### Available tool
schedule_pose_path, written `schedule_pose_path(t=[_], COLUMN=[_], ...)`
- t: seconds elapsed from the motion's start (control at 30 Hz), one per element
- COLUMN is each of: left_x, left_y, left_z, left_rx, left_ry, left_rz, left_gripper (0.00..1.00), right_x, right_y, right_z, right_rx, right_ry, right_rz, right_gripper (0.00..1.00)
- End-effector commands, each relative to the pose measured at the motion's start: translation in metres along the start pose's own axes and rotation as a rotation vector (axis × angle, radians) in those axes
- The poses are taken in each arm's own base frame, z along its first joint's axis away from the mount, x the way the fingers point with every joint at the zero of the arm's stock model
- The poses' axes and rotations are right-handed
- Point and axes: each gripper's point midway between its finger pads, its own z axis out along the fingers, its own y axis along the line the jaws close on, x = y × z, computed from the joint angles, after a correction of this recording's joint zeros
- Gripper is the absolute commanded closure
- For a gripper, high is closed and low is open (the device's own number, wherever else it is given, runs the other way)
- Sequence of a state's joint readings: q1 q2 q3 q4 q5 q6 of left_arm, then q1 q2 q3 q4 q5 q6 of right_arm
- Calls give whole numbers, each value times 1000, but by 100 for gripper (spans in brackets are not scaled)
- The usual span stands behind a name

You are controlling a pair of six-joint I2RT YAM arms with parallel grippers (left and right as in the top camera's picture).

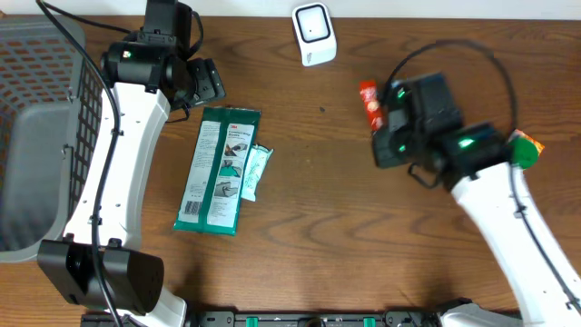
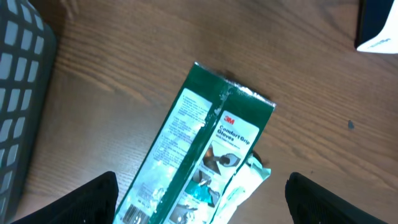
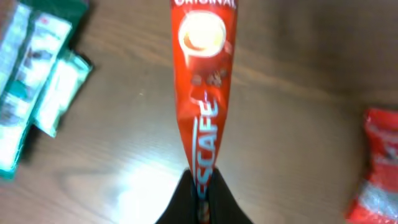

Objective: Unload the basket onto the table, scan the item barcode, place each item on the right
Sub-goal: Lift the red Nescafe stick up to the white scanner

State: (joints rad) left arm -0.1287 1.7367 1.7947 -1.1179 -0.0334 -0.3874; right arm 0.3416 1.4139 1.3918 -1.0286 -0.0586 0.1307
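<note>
The red coffee sachet (image 3: 202, 93) hangs pinched at one end in the right gripper (image 3: 202, 193), whose jaws are closed on it. It sits right of centre and, I think, well clear of the table. The white scanner (image 1: 313, 34) sits farther back, to its left. On so thin a grip the sachet could twist or slip, turning its barcode away. At the left, the left gripper (image 1: 204, 86) hangs open over the green glove pack (image 1: 218, 168).

Right wrist view: red sachet (image 3: 204, 93) runs off the top edge, print smeared, lower end lost inside my right claw (image 3: 203, 186). Another red packet (image 3: 380, 165) cut by right edge. Overhead, my arm (image 1: 436, 136) covers only one end of the sachet.
</note>
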Motion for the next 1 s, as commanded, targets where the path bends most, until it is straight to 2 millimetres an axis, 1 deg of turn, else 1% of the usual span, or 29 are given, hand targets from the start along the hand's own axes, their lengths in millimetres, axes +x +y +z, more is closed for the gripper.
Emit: schedule_pose_path(t=[0.0,0.1,0.17,0.2,0.23,0.33,0.4,0.47,0.63,0.7,0.87,0.9,0.93,0.97], left_x=[-3,-3,-2,-3,-2,-3,-3,-3,-3,-2,-2,-3,-3,-3], left_y=[3,3,3,3,3,3,3,3,3,3,3,3,3,3], left_z=[-5,-5,-5,-5,-5,-5,-5,-5,-5,-5,-5,-5,-5,-5], left_rx=[-8,-8,-8,-8,-8,-8,-8,-8,-8,-8,-8,-8,-8,-8], left_ry=[-15,-15,-15,-15,-15,-15,-15,-15,-15,-15,-15,-15,-15,-15], left_rz=[9,9,9,9,9,9,9,9,9,9,9,9,9,9], left_gripper=[14,14,14,14,14,14,14,14,14,14,14,14,14,14], right_x=[-36,-58,-73,-78,-90,-124,-145,-158,-182,-190,-200,-200,-200,-199], right_y=[9,14,20,23,27,30,31,31,30,29,22,20,17,16], right_z=[-38,-59,-65,-66,-64,-47,-26,-7,66,100,174,190,214,226], right_rx=[-48,-52,-73,-81,-101,-107,-108,-108,-105,-91,-44,-35,-32,-30], right_ry=[-34,-17,9,18,26,-20,-58,-77,-90,-101,-118,-123,-128,-129], right_rz=[25,25,27,26,5,-33,-47,-56,-76,-94,-101,-100,-100,-100], right_gripper=[99,99,99,99,99,99,99,99,99,99,99,99,99,99])
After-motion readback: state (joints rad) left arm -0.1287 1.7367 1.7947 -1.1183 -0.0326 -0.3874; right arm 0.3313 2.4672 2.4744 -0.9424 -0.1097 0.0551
